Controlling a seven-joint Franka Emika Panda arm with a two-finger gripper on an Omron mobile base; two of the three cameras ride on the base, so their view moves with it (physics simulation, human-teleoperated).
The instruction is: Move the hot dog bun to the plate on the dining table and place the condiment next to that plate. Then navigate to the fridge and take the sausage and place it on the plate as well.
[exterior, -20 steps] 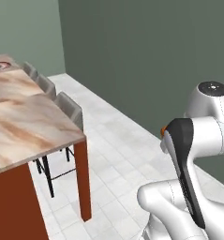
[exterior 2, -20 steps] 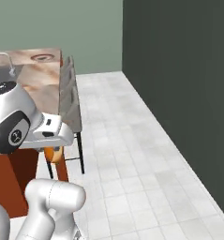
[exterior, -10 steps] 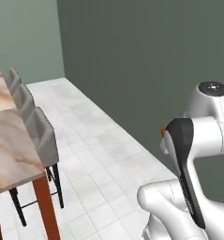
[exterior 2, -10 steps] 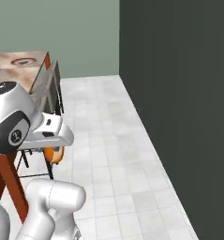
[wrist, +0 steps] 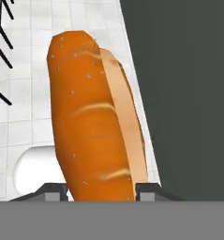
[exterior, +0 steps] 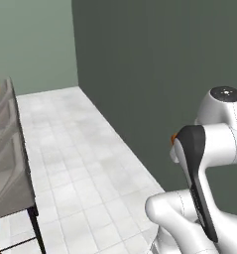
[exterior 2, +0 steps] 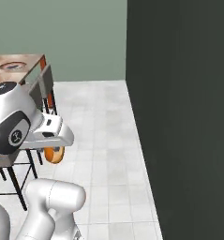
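Observation:
The hot dog bun (wrist: 94, 122), golden-orange and speckled, stands lengthwise between my gripper's (wrist: 101, 190) two dark fingertips (wrist: 55, 190), which are shut on its lower end. In the right base view the bun (exterior 2: 53, 154) shows as an orange lump under the white hand, held low in front of the arm. A sliver of the bun (exterior: 173, 138) peeks out beside the arm in the left base view. The dining table (exterior 2: 33, 60) lies at the far left, with the plate (exterior 2: 12, 66) on its marbled top. The condiment and sausage are out of view.
Grey chairs on black legs (exterior: 6, 173) line the table's side (exterior 2: 44, 84). A tall dark grey front (exterior 2: 179, 108) fills the right, and a green wall (exterior 2: 62, 33) stands behind. Pale tiled floor (exterior: 80, 163) runs between the chairs and the dark front.
The whole picture has swung: the base has turned, so the table and chairs slid toward the left edge and the dark grey front grew. The bun stays in the grip.

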